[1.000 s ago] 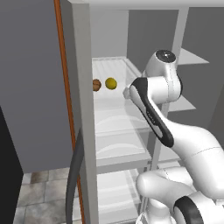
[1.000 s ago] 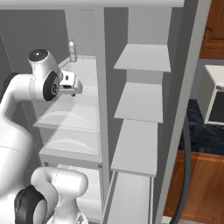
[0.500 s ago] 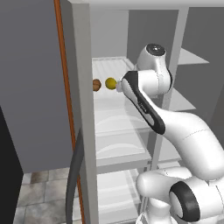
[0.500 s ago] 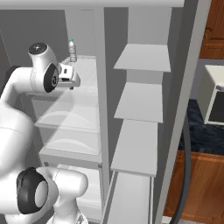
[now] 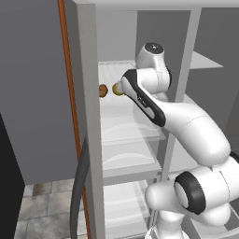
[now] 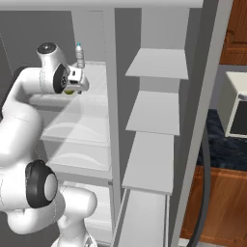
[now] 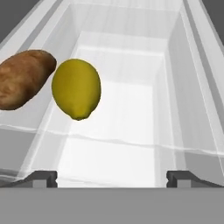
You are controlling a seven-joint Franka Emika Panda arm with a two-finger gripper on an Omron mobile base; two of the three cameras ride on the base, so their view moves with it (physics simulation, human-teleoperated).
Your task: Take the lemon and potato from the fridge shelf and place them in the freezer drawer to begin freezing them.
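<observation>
The yellow lemon (image 7: 76,89) lies on the translucent fridge shelf (image 7: 131,135), with the brown potato (image 7: 24,78) close on its left. My gripper (image 7: 112,178) is open just short of the shelf's front rim, and nothing is between its fingertips (image 7: 41,177). The lemon lies ahead and to the left of the jaws' centre line. From the left base view, the potato (image 5: 103,90) and lemon (image 5: 116,89) sit at the front of the upper shelf (image 5: 123,119), the lemon partly behind my arm. The hand (image 6: 76,79) hovers over that shelf (image 6: 91,106). The freezer drawer is in view.
A small bottle (image 6: 79,55) stands at the back of the upper shelf. A grey upright post (image 5: 91,140) and an orange door edge (image 5: 67,93) lie left of the shelves. Plain grey narrower shelves (image 6: 154,113) fill the compartment to the right.
The arm has swung forward and up toward the upper shelf, bringing the hand close to the lemon. The lemon and potato have not moved.
</observation>
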